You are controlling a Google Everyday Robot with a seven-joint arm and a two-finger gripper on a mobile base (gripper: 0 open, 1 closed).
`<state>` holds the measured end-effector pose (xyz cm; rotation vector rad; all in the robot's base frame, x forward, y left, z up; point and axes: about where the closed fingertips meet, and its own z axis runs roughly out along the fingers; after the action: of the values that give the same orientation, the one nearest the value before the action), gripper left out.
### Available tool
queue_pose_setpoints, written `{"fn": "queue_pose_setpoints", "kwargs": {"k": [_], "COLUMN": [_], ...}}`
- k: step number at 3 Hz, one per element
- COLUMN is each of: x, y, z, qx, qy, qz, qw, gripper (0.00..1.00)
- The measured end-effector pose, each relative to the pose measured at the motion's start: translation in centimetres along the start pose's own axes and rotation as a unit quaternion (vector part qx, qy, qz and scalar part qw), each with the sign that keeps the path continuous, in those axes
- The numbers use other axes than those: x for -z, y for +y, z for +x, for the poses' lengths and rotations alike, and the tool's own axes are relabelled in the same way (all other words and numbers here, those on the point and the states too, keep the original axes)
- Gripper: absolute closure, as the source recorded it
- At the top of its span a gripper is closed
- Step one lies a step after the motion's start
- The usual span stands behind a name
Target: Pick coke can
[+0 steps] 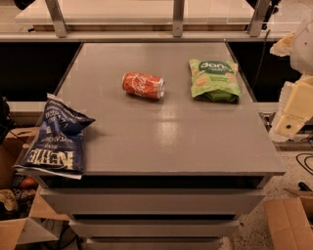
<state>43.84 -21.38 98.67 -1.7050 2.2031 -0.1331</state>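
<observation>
Nearest of all, well below the coke can (143, 85) in the view, an open right cardboard box (291, 219) sat on the speckled floor. A left cardboard box (17, 229) sat at the opposite lower corner. Between them ran the drawer fronts (151, 200) of the grey desk (171, 141).

A dark blue chip bag (56, 141) lay at the desk's near left corner, nearer than the can and well to its left, with its edge reaching past the desk's side. The coke can itself lay on its side on the far half of the desk, a little left of centre. Its silver end faced right, and it touched nothing else.

A green snack bag (214, 79) lay flat to the right of the can, about level with it and clearly apart from it. The hand (293, 110), cream-coloured and cut by the right border, hung off the desk's side, well to the right of the can and past the green bag. It was fully open.

Farthest, behind the can, a pale shelf (146, 12) with metal posts crossed the top.
</observation>
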Motion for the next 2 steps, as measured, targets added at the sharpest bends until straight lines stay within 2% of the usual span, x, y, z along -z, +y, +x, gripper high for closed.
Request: {"fn": "queue_pose_setpoints", "kwargs": {"k": [2], "x": [-0.10], "y": [-0.48], "z": [-0.53], "qx": [0.006], "qy": [-0.009], "qz": [0.003], "qw": [0.9999], "gripper": [0.00]}}
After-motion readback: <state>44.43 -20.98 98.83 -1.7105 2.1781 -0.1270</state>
